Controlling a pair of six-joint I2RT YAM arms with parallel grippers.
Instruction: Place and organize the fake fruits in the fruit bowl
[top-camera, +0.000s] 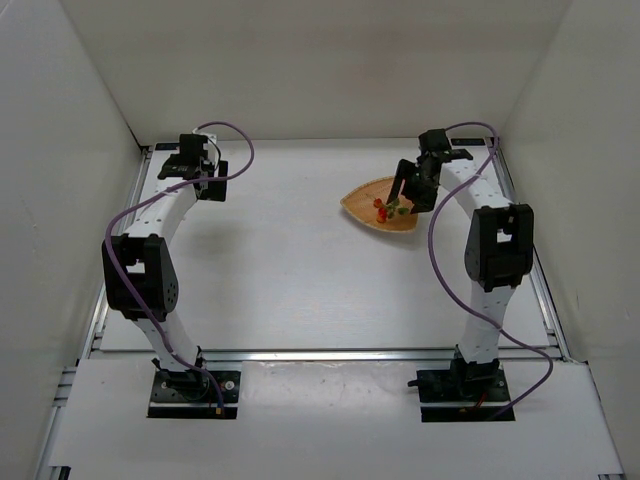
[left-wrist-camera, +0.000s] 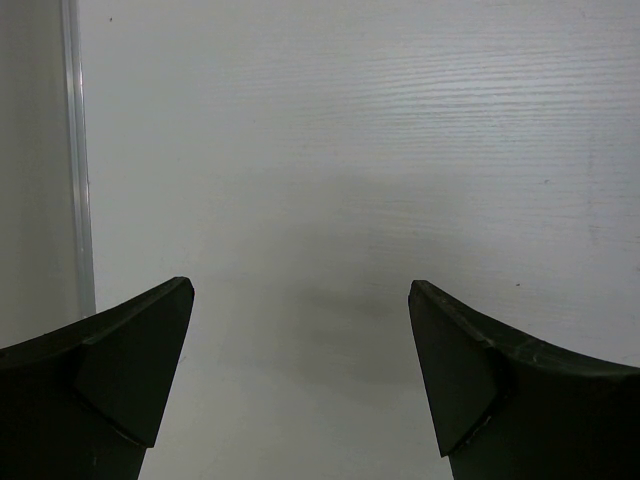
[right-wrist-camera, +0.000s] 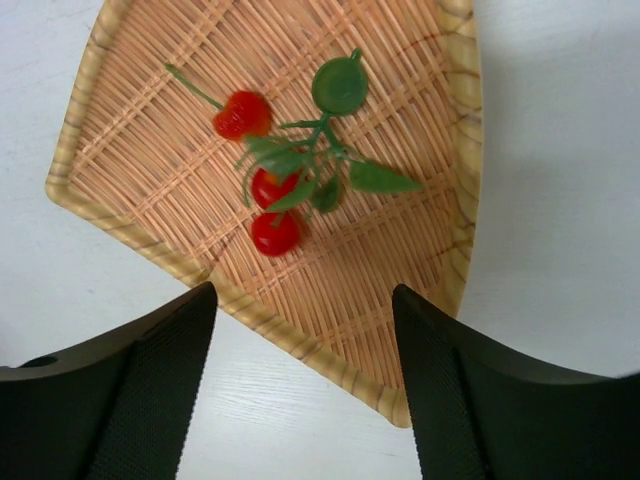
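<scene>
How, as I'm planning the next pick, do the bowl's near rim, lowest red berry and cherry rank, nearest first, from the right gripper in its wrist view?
1. near rim of the fruit bowl, just ahead of the right gripper.
2. lowest red berry, mid-bowl.
3. cherry, farther, upper left.
</scene>
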